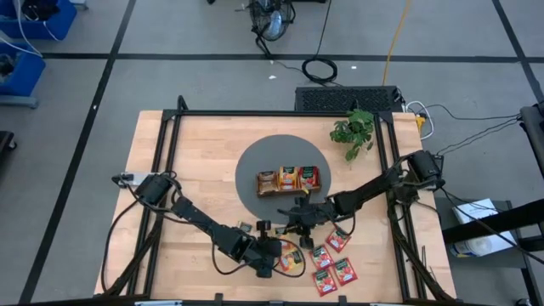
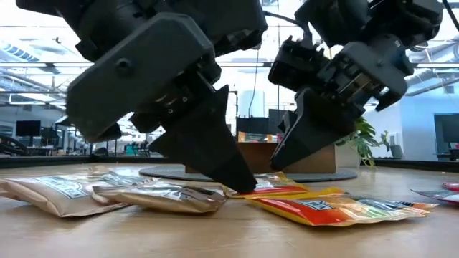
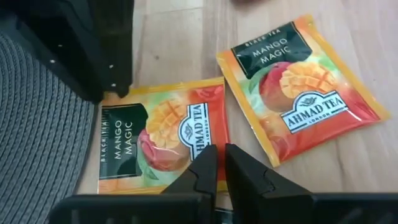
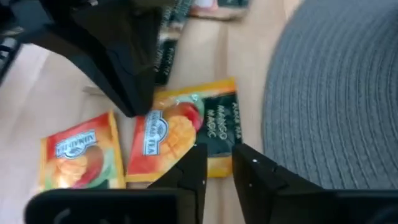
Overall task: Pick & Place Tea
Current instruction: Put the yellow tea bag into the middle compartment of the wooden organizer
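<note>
As the worktop [image 1: 195,153] stands: pale wood with a grey round mat [image 1: 255,161] in the middle, and both arms are down at its near edge.
Tray [image 2: 323,161]: sits on the mat. From above, a sachet shows in each compartment: one brown, one orange, one red.
Left tool [image 3: 221,152]: narrow, fingers almost together, tips down on the near edge of an orange mango sachet [image 3: 163,137]. No pinch shows.
Right tool [image 4: 217,152]: slightly parted and holding nothing, poised over the same sachet from the mat side.
Loose tea: that sachet lies flat just beside the mat, a second mango sachet [image 3: 298,87] close by, red ones [image 1: 333,259] off to the right and pale ones [image 2: 64,190] to the left.
Handling: likely featherweight, thin, glossy and slippery. Pressing down should slide it or crinkle it. An edge or corner looks the best hold, once it lifts off the wood.
Hard to see: the arms cover the sachet from above, and in the low view dark fingers hide where tip meets foil. Whether any edge is lifted cannot be told.
</note>
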